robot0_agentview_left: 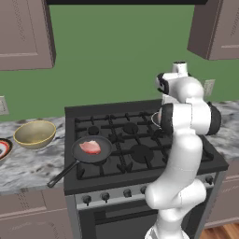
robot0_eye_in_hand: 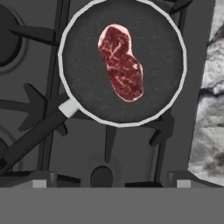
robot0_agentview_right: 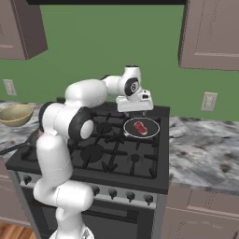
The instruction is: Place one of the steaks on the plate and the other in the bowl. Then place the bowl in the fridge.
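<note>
The deeper red steak (robot0_eye_in_hand: 121,63) lies in a silver-rimmed black pan (robot0_eye_in_hand: 170,87) on the stove's back right burner, directly below my gripper (robot0_eye_in_hand: 111,183), which hangs open and holds nothing. From the right base view the gripper (robot0_agentview_right: 134,111) hovers just above and left of that steak (robot0_agentview_right: 140,127). The pale pink steak (robot0_agentview_left: 90,147) rests in a black pan (robot0_agentview_left: 103,154) on the front left burner. On the counter left of the stove stands the tan bowl (robot0_agentview_left: 35,133), with the red-rimmed plate (robot0_agentview_left: 2,148) at the picture's left edge. The fridge is out of view.
The right pan's handle (robot0_eye_in_hand: 35,133) points toward the stove's middle. The left pan's handle (robot0_agentview_left: 63,173) juts over the stove's left edge. Marble counter (robot0_agentview_right: 200,149) lies right of the stove. Wall cabinets (robot0_agentview_right: 210,32) hang above both sides.
</note>
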Robot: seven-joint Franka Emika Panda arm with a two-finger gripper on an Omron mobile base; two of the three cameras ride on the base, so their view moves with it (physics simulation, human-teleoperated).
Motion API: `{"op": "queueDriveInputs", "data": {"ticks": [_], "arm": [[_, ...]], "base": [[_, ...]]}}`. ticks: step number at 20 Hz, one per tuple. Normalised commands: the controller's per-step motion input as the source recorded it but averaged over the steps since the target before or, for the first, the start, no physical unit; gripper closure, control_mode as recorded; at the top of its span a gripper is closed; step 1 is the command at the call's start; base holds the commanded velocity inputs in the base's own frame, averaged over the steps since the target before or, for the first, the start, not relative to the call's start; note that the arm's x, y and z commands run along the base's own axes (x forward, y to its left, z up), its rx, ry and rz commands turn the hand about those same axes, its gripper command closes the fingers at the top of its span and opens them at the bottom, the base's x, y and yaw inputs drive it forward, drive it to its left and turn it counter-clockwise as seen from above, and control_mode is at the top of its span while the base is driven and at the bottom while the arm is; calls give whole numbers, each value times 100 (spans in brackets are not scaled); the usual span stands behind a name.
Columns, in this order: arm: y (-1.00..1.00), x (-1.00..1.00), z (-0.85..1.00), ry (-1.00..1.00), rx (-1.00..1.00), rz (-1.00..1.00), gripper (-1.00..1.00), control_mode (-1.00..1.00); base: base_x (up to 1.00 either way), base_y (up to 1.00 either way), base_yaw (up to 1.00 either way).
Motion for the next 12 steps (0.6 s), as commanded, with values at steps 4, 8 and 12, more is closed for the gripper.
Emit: {"op": "queueDriveInputs", "data": {"ticks": [4, 8, 12], "arm": [[-1, 75, -47, 4, 7, 12, -100, -100], [-11, 69, -46, 8, 0, 7, -100, -100], [-23, 44, -37, 9, 0, 1, -100, -100]], "base": [[0, 0, 0], [0, 0, 0], [0, 0, 0]]}}
